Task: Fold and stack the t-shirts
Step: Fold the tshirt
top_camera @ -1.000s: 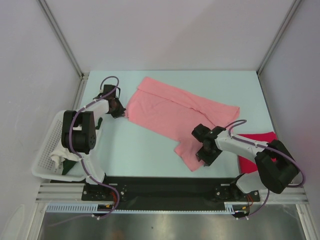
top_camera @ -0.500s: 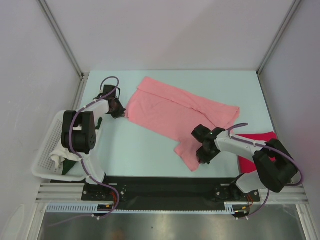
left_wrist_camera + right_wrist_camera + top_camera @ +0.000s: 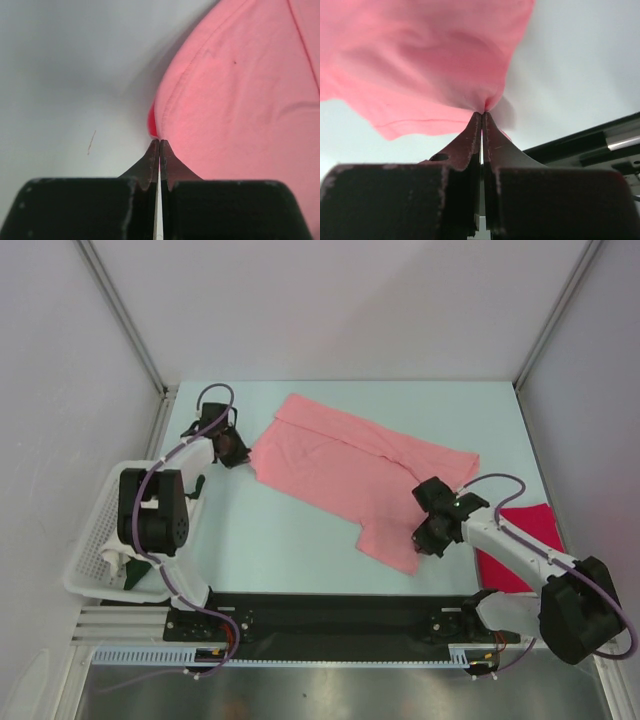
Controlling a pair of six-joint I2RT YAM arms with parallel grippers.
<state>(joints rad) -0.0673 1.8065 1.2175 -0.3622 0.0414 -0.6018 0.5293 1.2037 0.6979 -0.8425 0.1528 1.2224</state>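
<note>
The salmon-pink t-shirt (image 3: 350, 465) lies spread across the middle of the table. My left gripper (image 3: 240, 453) is shut on its left edge, and the left wrist view shows the pinched cloth (image 3: 235, 85) at the fingertips. My right gripper (image 3: 428, 540) is shut on the shirt's near right part. In the right wrist view the cloth (image 3: 420, 55) hangs lifted from the closed tips. The magenta-red t-shirt (image 3: 525, 540) lies at the right edge, partly hidden under my right arm.
A white lattice basket (image 3: 95, 560) stands at the near left, off the table's side, with something white and green inside. A black rail (image 3: 330, 615) runs along the near edge. Walls enclose the back and both sides.
My right gripper has moved right and slightly back, dragging the shirt's near flap with it. My left gripper has shifted a little toward the back, still holding the edge.
</note>
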